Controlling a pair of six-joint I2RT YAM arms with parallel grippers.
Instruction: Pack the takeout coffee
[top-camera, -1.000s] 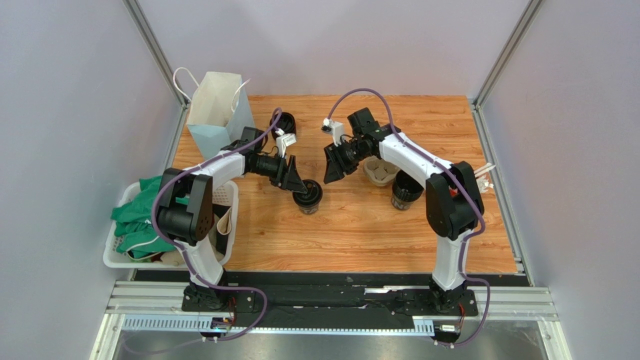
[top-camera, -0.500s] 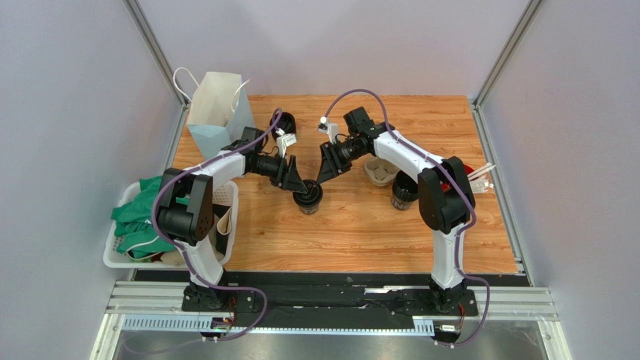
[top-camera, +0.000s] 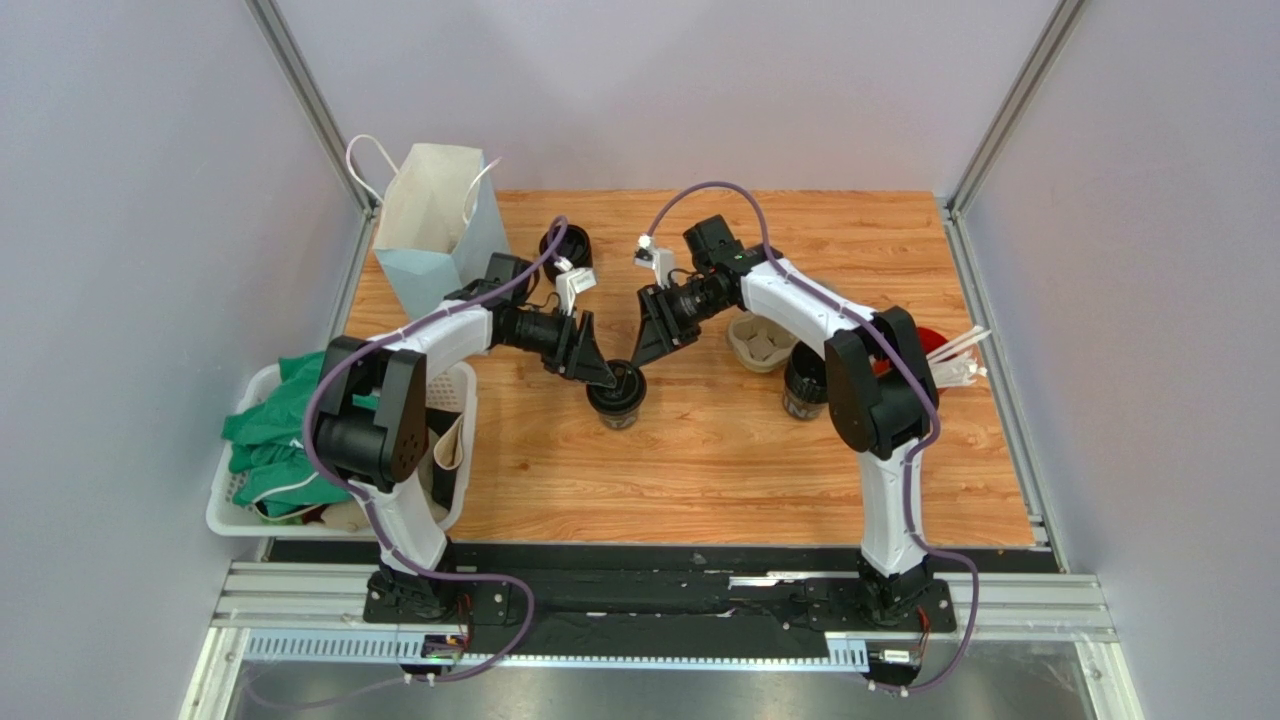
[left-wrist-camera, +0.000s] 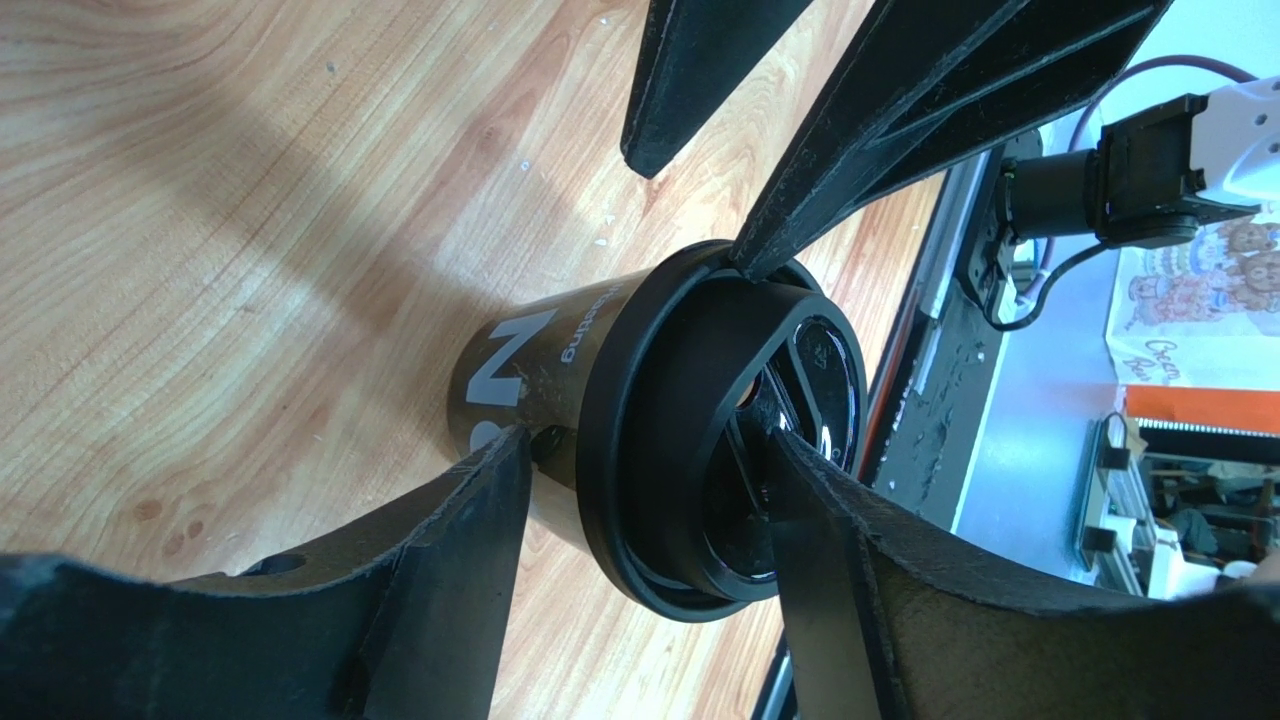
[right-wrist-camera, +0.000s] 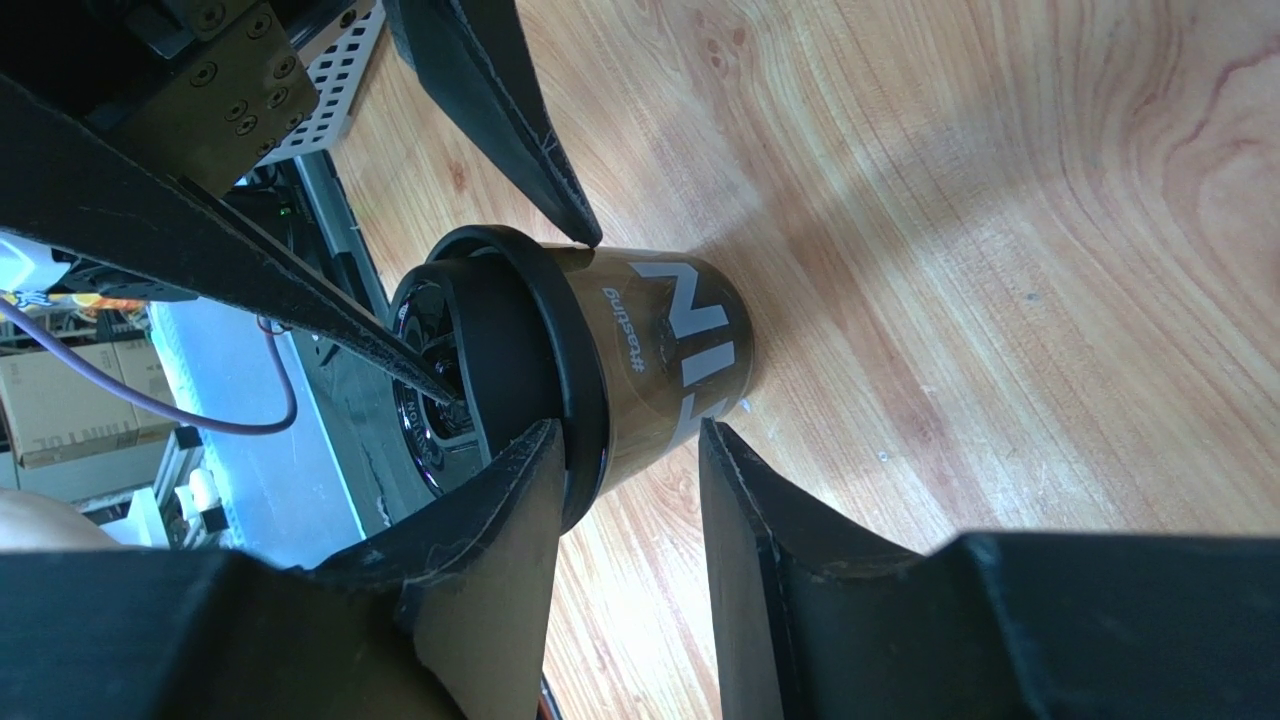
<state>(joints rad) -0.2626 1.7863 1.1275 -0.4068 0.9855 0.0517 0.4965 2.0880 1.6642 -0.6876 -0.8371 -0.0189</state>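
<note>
The takeout coffee (top-camera: 618, 402), a black cup with a black lid, stands on the wood table just left of centre. It fills the left wrist view (left-wrist-camera: 526, 368) and shows in the right wrist view (right-wrist-camera: 676, 360). My left gripper (top-camera: 604, 372) (left-wrist-camera: 643, 435) straddles the lid's rim, one finger against the cup wall and the other on the lid's top, closing on it. My right gripper (top-camera: 643, 353) (right-wrist-camera: 628, 432) is part shut at the cup's opposite side. One of its tips touches the lid's rim and the other sits beside the cup wall.
A cardboard cup tray (top-camera: 759, 342) lies right of the grippers, a second black cup (top-camera: 809, 386) beside it and a red cup with straws (top-camera: 947, 348) further right. A paper bag (top-camera: 428, 222) and another black cup (top-camera: 568, 243) stand at the back left. A white basket (top-camera: 241, 518) holds green cloth.
My right gripper has moved a little left and down until its tips reach the coffee's lid. The left gripper and the cup have stayed put.
</note>
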